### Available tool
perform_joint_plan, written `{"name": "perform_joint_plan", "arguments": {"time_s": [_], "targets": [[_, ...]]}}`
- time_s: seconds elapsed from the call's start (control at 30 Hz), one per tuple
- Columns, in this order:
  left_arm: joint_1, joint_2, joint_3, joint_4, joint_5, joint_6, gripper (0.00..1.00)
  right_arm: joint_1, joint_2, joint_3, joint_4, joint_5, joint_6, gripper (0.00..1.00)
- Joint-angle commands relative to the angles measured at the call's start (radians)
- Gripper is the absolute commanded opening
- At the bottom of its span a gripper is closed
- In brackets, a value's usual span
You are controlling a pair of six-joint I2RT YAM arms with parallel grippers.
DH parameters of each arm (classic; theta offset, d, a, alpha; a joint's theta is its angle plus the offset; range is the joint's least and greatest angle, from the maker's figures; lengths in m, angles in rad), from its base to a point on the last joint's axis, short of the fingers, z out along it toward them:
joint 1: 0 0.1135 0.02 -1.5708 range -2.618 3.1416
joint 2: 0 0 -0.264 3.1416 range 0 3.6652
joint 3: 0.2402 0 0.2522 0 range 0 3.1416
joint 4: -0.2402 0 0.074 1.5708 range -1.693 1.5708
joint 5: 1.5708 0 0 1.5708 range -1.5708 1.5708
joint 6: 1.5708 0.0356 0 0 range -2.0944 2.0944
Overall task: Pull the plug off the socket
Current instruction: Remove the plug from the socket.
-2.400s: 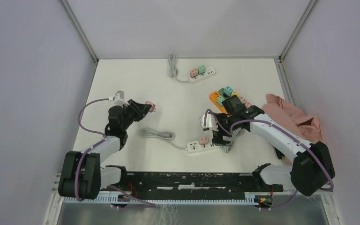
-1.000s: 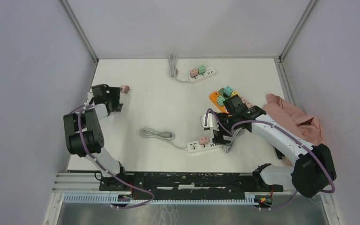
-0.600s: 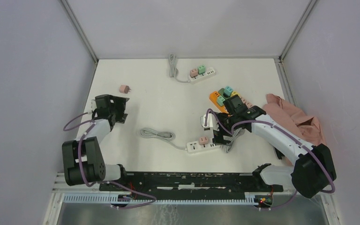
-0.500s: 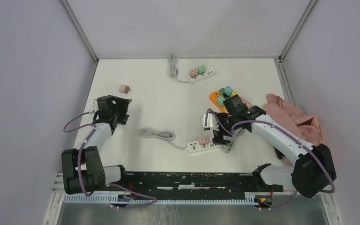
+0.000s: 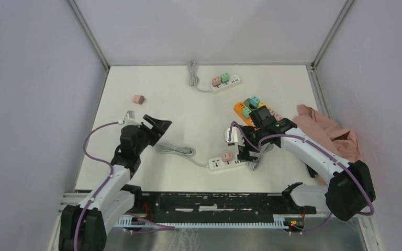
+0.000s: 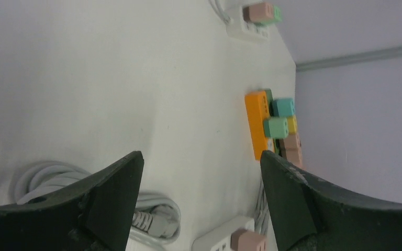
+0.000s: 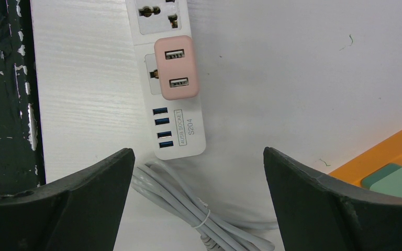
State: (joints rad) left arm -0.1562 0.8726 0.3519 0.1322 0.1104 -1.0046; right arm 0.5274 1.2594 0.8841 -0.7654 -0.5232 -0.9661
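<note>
Task item: pink USB plug (image 7: 174, 68); seated in the white power strip (image 7: 170, 107), in the socket beside the row of blue USB ports.
Strip position: near the front edge of the table (image 5: 188, 110), about midway across; just right of the coiled grey cable (image 5: 175, 150).
Right arm: right gripper (image 7: 198, 154) directly over the USB end of the strip; claw spread wide, pinching nothing; the plug sits just ahead of the fingertips, in line with the gap, untouched.
Left arm: left gripper (image 5: 158, 127) left of centre, above the table by the coiled cable; claw spread, nothing in it; well apart from the plug.
Loose item: small pink piece (image 5: 138, 99) on bare table at far left, in no socket; too small to be sure, but it looks like a plug of the same kind.
Other strips: far white strip (image 5: 229, 84) carrying one pink and one green plug; orange strip (image 5: 241, 111) right of centre, carrying teal and green plugs.
Other: pink cloth (image 5: 330, 133) heaped at the right edge.
Progress: judged at the approach stage for this plug; the gripper is lined up but not lowered or closed.
Left to do: move onto the plug, close on its sides, draw it straight out; the strip probably needs holding down.
</note>
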Motion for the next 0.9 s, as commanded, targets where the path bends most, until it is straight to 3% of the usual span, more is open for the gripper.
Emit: {"name": "perform_joint_plan", "arguments": {"time_s": [0.0, 0.23, 0.53, 0.87], "targets": [[-0.022, -0.028, -0.112, 0.365, 0.230, 0.109, 0.88, -0.004, -0.006, -0.004, 0.017, -0.025, -0.014, 1.00], [-0.096, -0.040, -0.232, 0.676, 0.379, 0.114, 0.90, -0.005, -0.003, -0.004, 0.015, -0.025, -0.016, 1.00], [-0.230, -0.147, -0.257, 0.685, 0.373, 0.244, 0.96, -0.005, 0.002, -0.002, 0.015, -0.020, -0.017, 1.00], [-0.254, -0.291, -0.280, 0.688, 0.306, 0.247, 0.99, -0.005, 0.004, -0.003, 0.012, -0.019, -0.017, 1.00]]}}
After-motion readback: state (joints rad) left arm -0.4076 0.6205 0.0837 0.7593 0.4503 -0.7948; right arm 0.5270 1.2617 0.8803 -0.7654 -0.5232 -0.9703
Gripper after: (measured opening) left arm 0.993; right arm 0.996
